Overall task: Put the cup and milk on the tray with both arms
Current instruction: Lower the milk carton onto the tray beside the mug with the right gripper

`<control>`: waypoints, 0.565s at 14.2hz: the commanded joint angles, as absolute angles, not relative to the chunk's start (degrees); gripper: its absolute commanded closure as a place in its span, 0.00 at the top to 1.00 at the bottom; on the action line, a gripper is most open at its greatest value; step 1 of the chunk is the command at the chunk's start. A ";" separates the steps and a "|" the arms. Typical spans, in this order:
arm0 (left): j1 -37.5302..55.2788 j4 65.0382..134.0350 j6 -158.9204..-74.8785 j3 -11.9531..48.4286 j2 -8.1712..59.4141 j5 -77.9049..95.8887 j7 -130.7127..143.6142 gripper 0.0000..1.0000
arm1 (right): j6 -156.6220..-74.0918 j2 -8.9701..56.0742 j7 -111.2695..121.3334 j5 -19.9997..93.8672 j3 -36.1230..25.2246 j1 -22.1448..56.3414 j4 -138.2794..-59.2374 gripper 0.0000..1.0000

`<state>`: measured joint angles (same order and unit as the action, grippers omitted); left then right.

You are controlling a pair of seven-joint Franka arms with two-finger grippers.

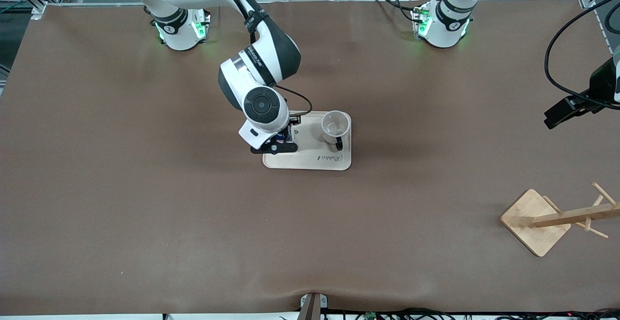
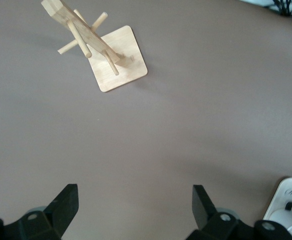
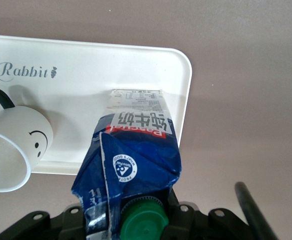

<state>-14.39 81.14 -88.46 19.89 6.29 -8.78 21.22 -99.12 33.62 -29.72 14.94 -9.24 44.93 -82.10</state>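
On the tray (image 1: 310,160), near the middle of the table (image 1: 145,204), the cup (image 1: 335,126) stands upright at the end toward the left arm, its black handle pointing toward the front camera and its smiley face plain in the right wrist view. Beside it, at the tray's other end, the milk (image 3: 133,160) stands on the tray's surface, close to the edge. The right gripper (image 1: 281,141) is clenched on the carton's upper part, just under the green cap (image 3: 143,225). From the front, the arm's wrist covers nearly all of the carton, so only a sliver of blue shows there. In the right wrist view the fingers themselves are hidden by the carton, and whether its base sits fully flat cannot be told.

The tray's "Rabbit" lettering (image 1: 329,158) lies along the edge nearer the front camera.

The left gripper (image 2: 135,210) waits in the air over bare table at the left arm's end, released, its fingers spread with nothing between them. The front view cuts it off at the frame's edge. A wooden rack (image 1: 537,220) stands near that end, nearer the front camera, its top cropped.
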 commanded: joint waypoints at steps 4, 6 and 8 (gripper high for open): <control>-14.68 81.91 -87.19 20.48 4.75 -8.61 19.25 1.00 | -99.49 33.84 -30.32 16.26 -9.49 45.18 -82.35 0.67; -14.59 81.91 -87.19 20.65 4.66 -8.79 19.25 1.00 | -99.84 34.10 -30.06 15.91 -9.49 45.26 -82.35 1.00; -14.33 82.00 -87.19 20.74 4.14 -8.88 19.25 1.00 | -99.84 34.36 -30.15 15.91 -9.49 45.53 -82.35 1.00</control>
<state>-14.26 81.14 -87.80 20.49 6.02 -8.78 20.22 -99.35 33.85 -29.73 14.98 -9.20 44.94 -82.28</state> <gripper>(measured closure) 0.000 0.176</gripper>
